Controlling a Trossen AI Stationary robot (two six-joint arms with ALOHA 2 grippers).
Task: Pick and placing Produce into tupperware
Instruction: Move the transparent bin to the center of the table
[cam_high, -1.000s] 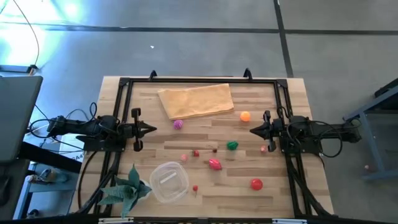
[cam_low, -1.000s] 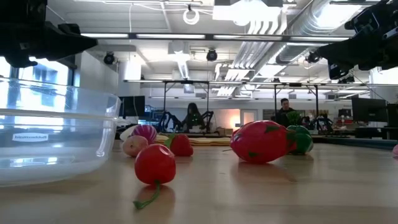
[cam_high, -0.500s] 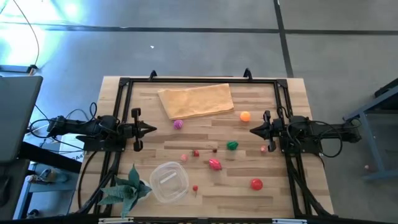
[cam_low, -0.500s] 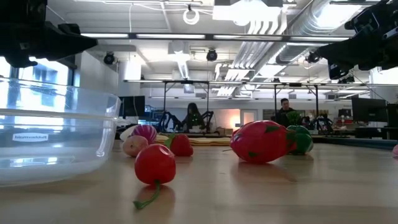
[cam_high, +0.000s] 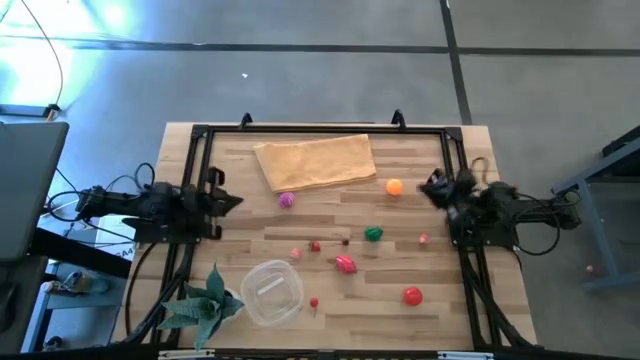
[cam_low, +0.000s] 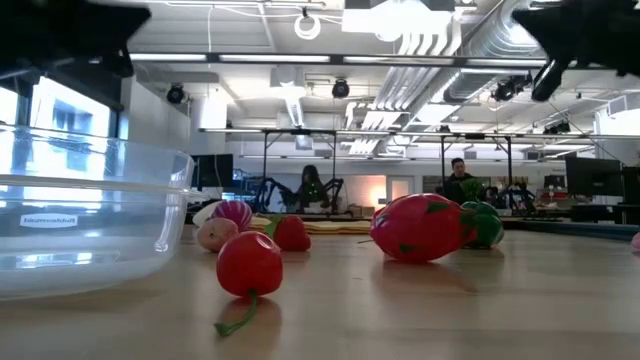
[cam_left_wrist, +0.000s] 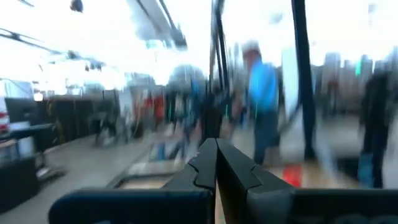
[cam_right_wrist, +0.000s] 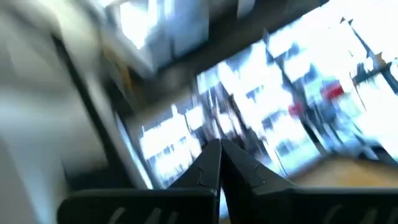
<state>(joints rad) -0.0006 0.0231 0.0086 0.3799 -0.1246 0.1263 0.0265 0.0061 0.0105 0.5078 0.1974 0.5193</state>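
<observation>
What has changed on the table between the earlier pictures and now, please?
Both arms have begun to move. The right gripper has swung toward the table's far edge, nearer the orange fruit, and the left gripper has drawn back slightly. Both are shut and empty. The produce, the tupperware, the tan cloth and the plant lie as before.

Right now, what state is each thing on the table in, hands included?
tupperware: upright, open, empty.
produce: loose on the table, none in the tupperware.
tan cloth: folded, lying flat.
left hand: shut, empty, at the table's left edge.
right hand: shut, empty, at the right edge.
</observation>
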